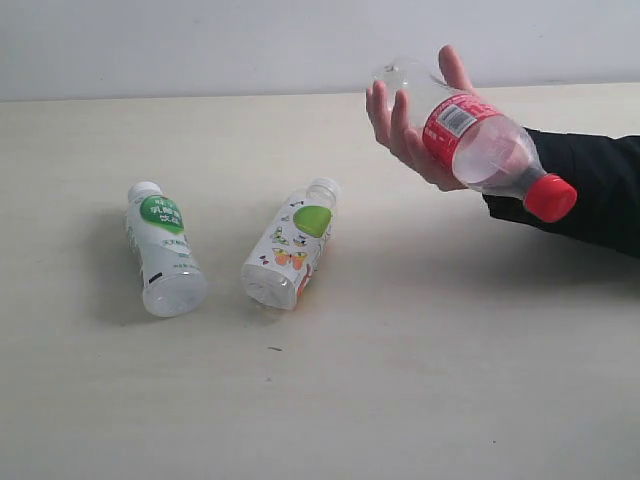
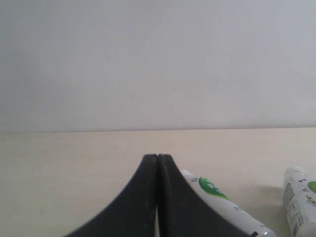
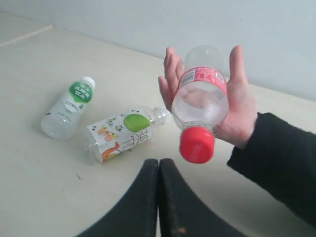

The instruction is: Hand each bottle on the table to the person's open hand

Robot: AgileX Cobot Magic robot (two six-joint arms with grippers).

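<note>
A clear bottle with a red label and red cap [image 1: 480, 145] [image 3: 200, 106] lies in the person's open hand [image 1: 410, 130] [image 3: 242, 106], above the table [image 1: 420, 380]. Two white-capped bottles lie on their sides on the table: one with a green round mark [image 1: 163, 250] [image 3: 66, 108] [image 2: 222, 200] and one with a green and orange label [image 1: 293, 250] [image 3: 126, 131] [image 2: 298, 202]. My right gripper [image 3: 158, 162] is shut and empty, a little short of the red cap. My left gripper [image 2: 157, 157] is shut and empty, well above the table and short of the green-marked bottle. Neither gripper shows in the exterior view.
The arm in a black sleeve [image 1: 590, 190] reaches in from the right side. A pale wall [image 1: 200, 45] stands behind the table's far edge. A small dark speck [image 1: 274, 349] lies on the tabletop in front of the bottles.
</note>
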